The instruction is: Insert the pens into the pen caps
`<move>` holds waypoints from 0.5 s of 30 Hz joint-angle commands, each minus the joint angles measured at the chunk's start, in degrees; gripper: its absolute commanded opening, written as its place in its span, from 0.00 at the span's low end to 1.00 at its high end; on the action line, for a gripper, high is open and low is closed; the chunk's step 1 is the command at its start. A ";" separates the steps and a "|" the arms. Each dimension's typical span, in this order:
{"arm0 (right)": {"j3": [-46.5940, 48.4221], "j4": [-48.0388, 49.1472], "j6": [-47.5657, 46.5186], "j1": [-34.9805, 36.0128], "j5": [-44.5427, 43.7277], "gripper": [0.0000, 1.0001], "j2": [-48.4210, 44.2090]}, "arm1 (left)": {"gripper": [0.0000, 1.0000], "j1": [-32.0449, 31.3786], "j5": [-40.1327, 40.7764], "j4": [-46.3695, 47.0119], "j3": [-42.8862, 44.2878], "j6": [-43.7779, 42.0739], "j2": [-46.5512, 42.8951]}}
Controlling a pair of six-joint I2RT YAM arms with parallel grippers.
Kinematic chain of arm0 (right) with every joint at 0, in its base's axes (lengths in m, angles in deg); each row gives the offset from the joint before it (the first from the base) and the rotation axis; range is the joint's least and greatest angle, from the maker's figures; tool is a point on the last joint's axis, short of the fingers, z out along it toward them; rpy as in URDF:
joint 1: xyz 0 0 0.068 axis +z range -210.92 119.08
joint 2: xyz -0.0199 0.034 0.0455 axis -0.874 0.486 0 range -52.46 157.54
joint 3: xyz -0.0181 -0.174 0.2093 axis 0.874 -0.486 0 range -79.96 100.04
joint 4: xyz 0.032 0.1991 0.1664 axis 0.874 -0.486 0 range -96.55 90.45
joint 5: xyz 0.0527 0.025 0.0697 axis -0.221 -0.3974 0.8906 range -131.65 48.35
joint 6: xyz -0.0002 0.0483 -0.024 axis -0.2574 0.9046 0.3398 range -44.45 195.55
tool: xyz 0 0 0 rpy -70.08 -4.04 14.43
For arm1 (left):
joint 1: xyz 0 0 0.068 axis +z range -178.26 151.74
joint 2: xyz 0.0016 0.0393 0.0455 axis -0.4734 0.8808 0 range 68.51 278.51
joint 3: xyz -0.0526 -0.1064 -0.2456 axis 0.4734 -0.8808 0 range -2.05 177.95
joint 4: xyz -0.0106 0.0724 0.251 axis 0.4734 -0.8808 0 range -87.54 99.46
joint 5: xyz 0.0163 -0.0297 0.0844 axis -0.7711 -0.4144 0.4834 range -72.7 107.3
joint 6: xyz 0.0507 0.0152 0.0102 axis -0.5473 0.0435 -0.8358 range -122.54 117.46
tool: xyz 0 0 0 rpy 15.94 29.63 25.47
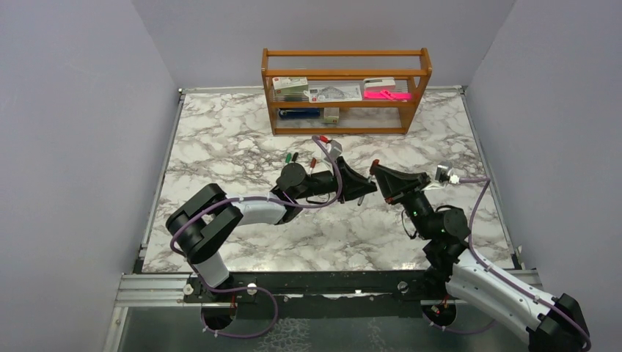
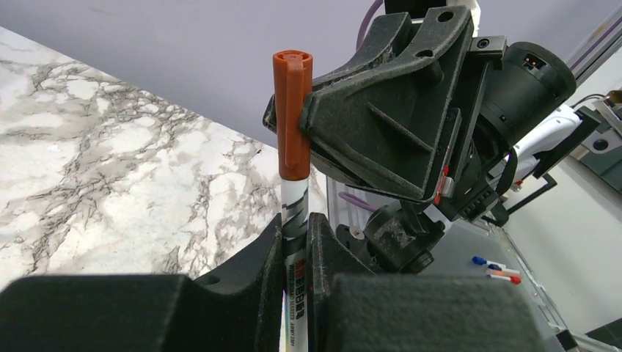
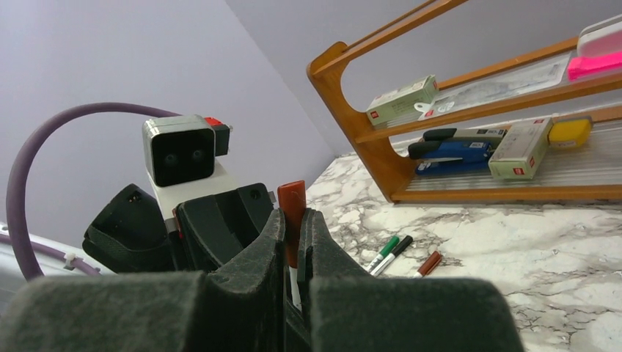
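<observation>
From above, the two arms meet over the middle of the counter (image 1: 220, 147). The left arm folds at its elbow and lays its forearm out to the right. The right arm rises from its base and leans forward and to the left, so the left tool (image 1: 359, 188) and the right tool (image 1: 380, 176) face each other nearly tip to tip. What they carry is too small to make out here. In the left wrist view, the left tool's fingers are drawn in narrow and clamp the printed barrel of a pen (image 2: 293, 249). The pen runs straight up out of them, away from the camera. Its far end sits inside an orange-red cap (image 2: 293, 110), which the right tool pinches from the right side. Cap and barrel share one line, with no visible bend at the joint, so I judge that any further push must go straight along that axis. Each arm is as near to the joint as the other. How deep the tip sits cannot be told. In the right wrist view, the right tool's fingers are closed tight on the cap, with the pale barrel dropping below them and the left tool just behind. Green, black and red-brown pieces (image 3: 396, 253) lie close together on the counter, in front of the wooden shelf (image 3: 352, 125).
</observation>
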 commanded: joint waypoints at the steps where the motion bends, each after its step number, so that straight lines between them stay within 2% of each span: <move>1: -4.28 -10.61 2.05 1.56 8.04 0.01 2.18 | 0.00 3.27 7.67 9.55 7.75 0.24 -0.79; 6: -4.54 -10.81 2.24 1.54 7.58 0.01 1.75 | 0.00 3.81 6.85 9.68 9.05 0.55 -0.35; 12: -2.65 -11.49 -0.63 1.49 5.00 0.01 -0.68 | 0.00 3.99 7.93 6.61 5.71 -2.33 -0.58; 13: -1.97 -12.33 -1.40 1.53 3.88 0.04 -1.23 | 0.00 3.99 8.51 5.78 4.77 -3.21 -0.77; 15: -0.52 -13.97 -3.16 1.56 1.60 0.24 -2.37 | 0.00 3.99 9.86 3.83 2.99 -5.32 -1.29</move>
